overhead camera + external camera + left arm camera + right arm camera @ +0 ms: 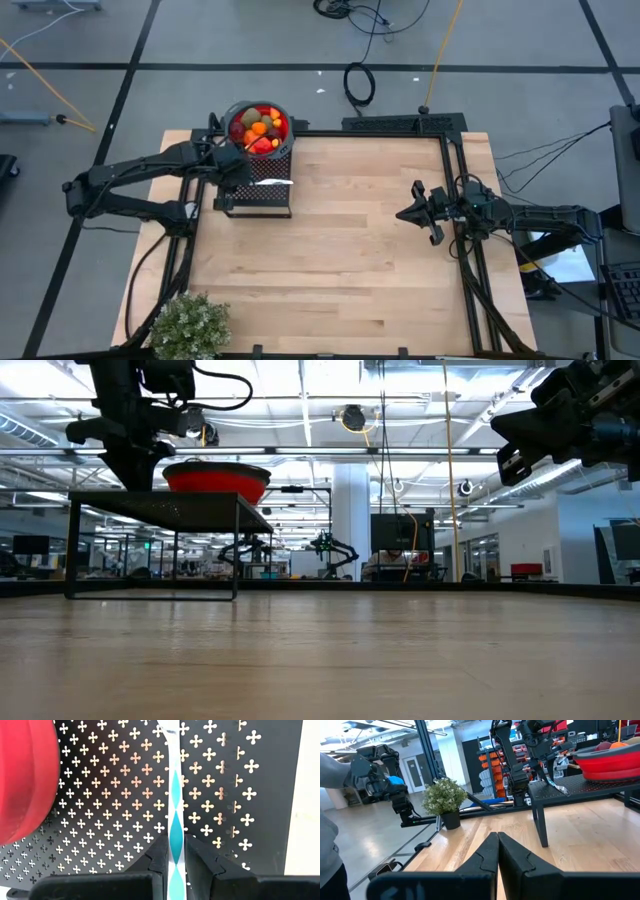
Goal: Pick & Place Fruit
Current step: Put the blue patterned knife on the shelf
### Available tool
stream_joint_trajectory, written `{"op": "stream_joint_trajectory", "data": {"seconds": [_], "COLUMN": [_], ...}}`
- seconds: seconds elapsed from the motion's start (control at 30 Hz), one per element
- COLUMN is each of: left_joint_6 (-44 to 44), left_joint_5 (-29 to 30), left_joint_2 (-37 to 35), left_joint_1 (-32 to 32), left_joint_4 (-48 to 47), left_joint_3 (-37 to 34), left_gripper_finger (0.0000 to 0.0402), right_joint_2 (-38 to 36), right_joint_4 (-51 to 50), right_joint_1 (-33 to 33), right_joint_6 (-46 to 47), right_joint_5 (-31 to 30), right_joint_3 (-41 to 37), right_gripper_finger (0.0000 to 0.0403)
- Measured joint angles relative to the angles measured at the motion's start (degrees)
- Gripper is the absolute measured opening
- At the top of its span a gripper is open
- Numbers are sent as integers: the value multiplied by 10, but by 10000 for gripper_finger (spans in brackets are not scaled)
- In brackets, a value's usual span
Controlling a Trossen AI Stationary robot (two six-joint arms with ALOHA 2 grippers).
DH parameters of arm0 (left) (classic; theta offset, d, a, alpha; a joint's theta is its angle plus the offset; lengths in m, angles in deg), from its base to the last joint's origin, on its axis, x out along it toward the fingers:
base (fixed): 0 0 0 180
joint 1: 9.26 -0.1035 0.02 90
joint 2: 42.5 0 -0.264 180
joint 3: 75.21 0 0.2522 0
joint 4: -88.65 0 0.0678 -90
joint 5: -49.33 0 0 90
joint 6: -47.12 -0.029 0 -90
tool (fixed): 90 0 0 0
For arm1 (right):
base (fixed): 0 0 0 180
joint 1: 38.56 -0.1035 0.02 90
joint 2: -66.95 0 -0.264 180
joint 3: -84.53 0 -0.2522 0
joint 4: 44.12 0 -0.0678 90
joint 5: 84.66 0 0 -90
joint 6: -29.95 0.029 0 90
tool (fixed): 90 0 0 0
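Several small toy fruits lie in a red bowl. The bowl stands on the far end of a black perforated stand at the table's far left. My left gripper hangs over the stand just in front of the bowl, pointing steeply down, slightly open around a white strip with teal diamonds. The bowl's red wall shows beside it in the left wrist view. My right gripper waits shut above the table's right side, roughly level, holding nothing. My left gripper has the white-and-teal strip between its two fingers, coming from above and slanting steeply down. The strip runs on from the fingertips along the stand's perforated top. In the right wrist view it slopes down from the fingers to the stand.
A bushy potted plant stands at the table's near left corner. Black frame rails border the table. Bare wooden tabletop lies between the stand and my right gripper. A person's grey sleeve shows beyond the table.
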State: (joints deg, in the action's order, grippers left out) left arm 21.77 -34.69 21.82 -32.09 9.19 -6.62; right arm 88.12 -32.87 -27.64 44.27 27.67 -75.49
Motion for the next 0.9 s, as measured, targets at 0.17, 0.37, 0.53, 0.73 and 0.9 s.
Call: {"op": "stream_joint_trajectory", "data": {"seconds": [0.17,0.37,0.53,0.73,0.9], "left_joint_6": [0,0,7,32,31], "left_joint_5": [0,0,-1,1,4], "left_joint_2": [0,0,0,0,0], "left_joint_1": [0,0,0,0,0], "left_joint_4": [0,-1,-1,-2,-1], "left_joint_3": [0,0,0,0,0], "left_gripper_finger": [47,47,49,95,140], "right_joint_2": [0,0,0,0,0], "right_joint_4": [0,0,0,0,0], "right_joint_1": [0,0,0,0,0], "right_joint_6": [0,0,0,0,0], "right_joint_5": [0,0,0,0,0], "right_joint_3": [0,0,0,0,0], "right_gripper_finger": [0,0,0,0,0]}}
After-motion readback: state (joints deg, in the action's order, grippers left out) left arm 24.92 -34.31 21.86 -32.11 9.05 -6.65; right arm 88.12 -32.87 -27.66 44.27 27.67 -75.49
